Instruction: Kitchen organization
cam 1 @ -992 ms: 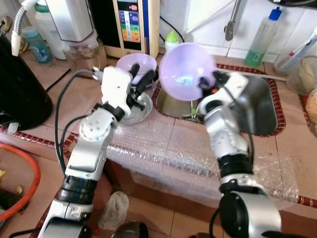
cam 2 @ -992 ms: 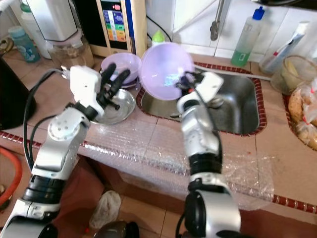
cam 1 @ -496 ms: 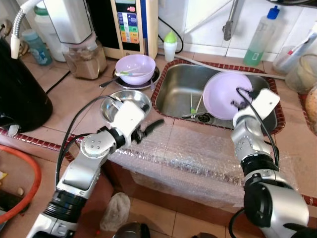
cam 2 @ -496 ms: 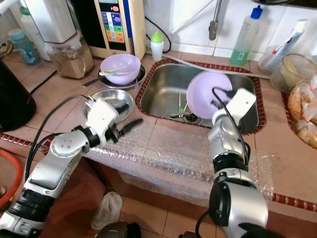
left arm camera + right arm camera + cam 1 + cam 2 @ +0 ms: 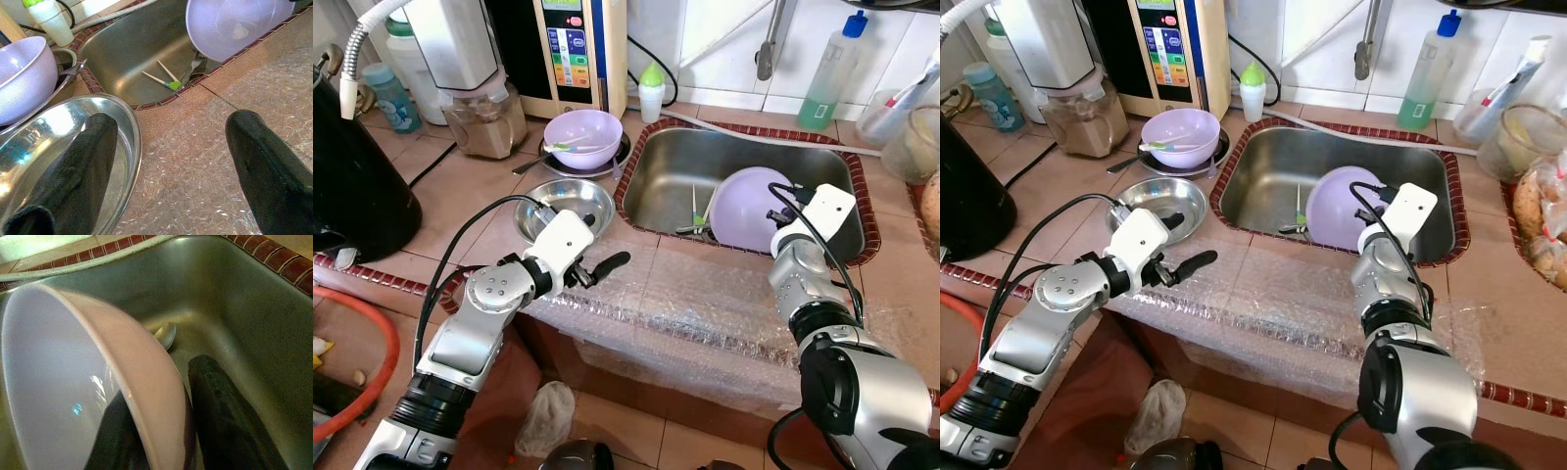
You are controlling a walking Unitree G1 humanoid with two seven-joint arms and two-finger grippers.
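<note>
Right gripper (image 5: 161, 431) pinches the lilac bowl (image 5: 744, 208) rim inside the sink (image 5: 666, 176); left gripper (image 5: 597, 266), fingers spread, hovers beside the steel dish (image 5: 563, 199).

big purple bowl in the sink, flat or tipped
Tipped: the big purple bowl stands on edge in the sink, its rim pinched by the right claw.

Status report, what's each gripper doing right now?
Right gripper shut on bowl rim, tilted in sink. Left gripper open, over counter by steel dish. Green utensil lies in the sink.
</note>
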